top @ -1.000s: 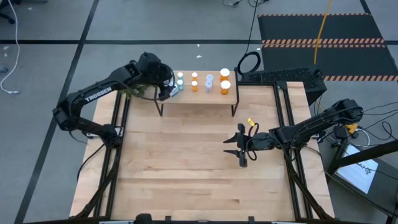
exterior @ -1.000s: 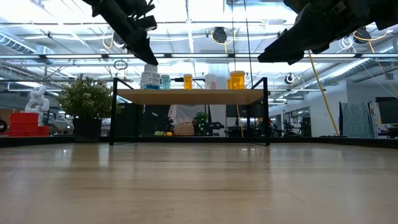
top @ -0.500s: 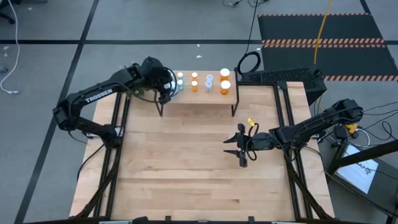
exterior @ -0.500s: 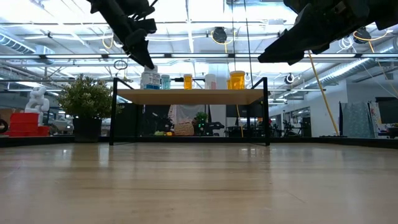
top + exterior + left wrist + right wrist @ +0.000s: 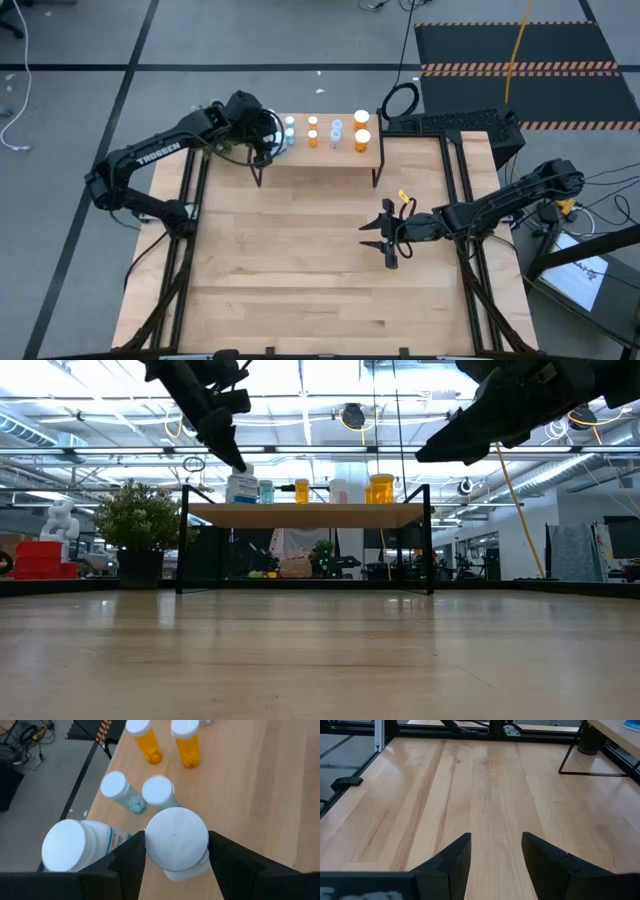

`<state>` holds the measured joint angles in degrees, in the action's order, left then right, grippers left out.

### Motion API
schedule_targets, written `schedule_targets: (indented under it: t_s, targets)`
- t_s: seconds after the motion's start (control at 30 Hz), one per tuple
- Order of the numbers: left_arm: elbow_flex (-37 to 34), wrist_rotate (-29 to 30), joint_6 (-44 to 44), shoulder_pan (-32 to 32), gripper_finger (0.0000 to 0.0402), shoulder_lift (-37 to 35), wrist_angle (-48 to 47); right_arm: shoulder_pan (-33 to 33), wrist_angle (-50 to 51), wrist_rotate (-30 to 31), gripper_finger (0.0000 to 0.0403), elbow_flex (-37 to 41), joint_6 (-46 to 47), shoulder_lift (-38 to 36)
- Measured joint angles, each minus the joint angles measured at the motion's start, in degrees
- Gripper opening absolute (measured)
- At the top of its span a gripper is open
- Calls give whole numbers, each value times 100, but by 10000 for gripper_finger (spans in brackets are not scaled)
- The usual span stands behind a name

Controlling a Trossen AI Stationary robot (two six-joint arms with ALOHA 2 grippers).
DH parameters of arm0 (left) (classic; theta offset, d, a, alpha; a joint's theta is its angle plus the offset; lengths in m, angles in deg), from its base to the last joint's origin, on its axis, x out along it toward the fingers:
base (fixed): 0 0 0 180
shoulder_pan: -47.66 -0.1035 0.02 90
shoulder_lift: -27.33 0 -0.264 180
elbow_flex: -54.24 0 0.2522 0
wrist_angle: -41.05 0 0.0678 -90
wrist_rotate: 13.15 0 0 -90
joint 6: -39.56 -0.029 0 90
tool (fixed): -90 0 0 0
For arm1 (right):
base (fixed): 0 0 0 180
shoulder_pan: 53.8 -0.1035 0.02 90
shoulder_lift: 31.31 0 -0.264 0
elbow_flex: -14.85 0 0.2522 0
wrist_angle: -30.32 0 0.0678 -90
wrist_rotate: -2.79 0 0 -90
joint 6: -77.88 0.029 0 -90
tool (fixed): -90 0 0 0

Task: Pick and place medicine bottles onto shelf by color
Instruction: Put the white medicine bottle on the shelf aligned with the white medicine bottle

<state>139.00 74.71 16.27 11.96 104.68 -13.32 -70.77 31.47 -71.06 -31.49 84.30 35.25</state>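
Note:
The shelf (image 5: 320, 156) stands at the table's far edge, with several white-capped medicine bottles upright on it: pale blue ones (image 5: 117, 790), orange ones (image 5: 186, 742) and a large labelled white one (image 5: 75, 845). My left gripper (image 5: 176, 865) hovers at the shelf's left end, pointing down at a slant. It has closed on the cap, a finger on each side, of a white-capped bottle (image 5: 176, 840) standing on the shelf. In the low view its fingertips (image 5: 236, 458) sit at the top of that bottle (image 5: 241, 487). My right gripper (image 5: 388, 240) waits open over the table's right middle, holding nothing (image 5: 495, 855). My left gripper's fingers (image 5: 131, 862) flank the round white cap (image 5: 176, 837) of the bottle from above, slanting in from the table's left. They touch the cap. The bottle stands upright on the shelf board.
A potted plant (image 5: 140, 520) sits to the left of the shelf's left end. A dark keyboard (image 5: 450, 122) lies at the far right corner. Bare tabletop (image 5: 300, 260) stretches in front of the shelf.
My left gripper has tipped a little at the shelf's left end, and its fingertips have come down slightly and drawn closer together. The white-capped bottle below it stays upright on the shelf.

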Motion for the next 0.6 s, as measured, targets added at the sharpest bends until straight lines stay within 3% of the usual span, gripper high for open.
schedule_targets:
  t_s: [0.6]
  targets:
    - [-4, -398, -1604, -335, 208, -356, -518, 0, 25, 0, 169, 0, 0, 0]
